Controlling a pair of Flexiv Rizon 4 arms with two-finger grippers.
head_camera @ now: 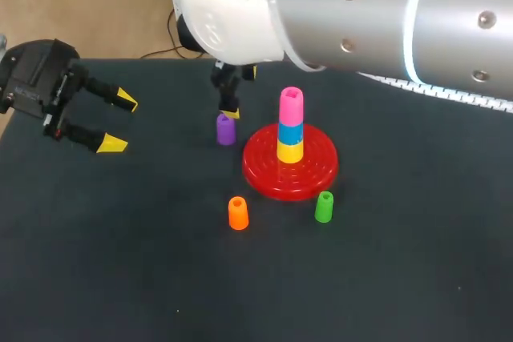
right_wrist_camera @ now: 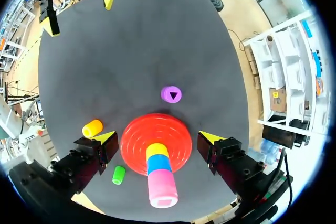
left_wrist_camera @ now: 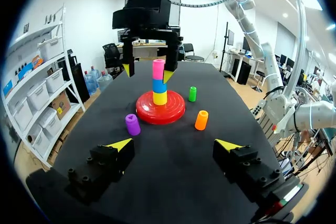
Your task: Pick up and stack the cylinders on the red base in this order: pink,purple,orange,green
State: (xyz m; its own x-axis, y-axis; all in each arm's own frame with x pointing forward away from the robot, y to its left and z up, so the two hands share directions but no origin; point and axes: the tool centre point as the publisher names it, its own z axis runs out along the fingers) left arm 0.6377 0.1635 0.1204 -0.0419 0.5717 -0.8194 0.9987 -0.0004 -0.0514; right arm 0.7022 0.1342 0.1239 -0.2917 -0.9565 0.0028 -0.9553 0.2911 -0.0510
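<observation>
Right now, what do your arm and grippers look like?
The right arm is a thick silver tube with a white joint, round bolts and a pale ring. The left gripper and right gripper are black, with yellow wedge-tipped fingers.

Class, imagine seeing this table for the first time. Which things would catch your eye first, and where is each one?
The red base near the middle of the dark table stands out first, carrying a yellow, blue and pink tower. The right gripper hangs open close by the tower's top. A purple cylinder, an orange cylinder and a green cylinder sit loose around the base.
</observation>
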